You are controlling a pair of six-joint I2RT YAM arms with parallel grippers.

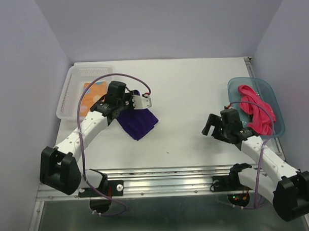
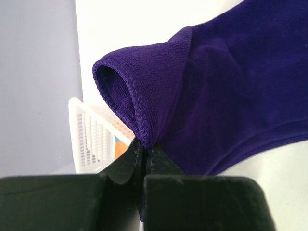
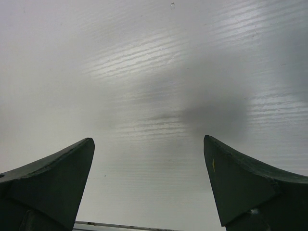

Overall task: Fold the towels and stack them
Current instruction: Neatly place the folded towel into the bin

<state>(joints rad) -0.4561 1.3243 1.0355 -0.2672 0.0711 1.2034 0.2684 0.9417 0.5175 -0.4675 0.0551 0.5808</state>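
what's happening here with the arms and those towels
The left hand is shut on a hemmed edge of the purple towel, and the rest of that towel hangs over the table beside the basket. The orange towel lies in that basket. The right hand hangs open over bare table, holding nothing, next to the tub with the pink towel bunched inside. Nothing is stacked yet.
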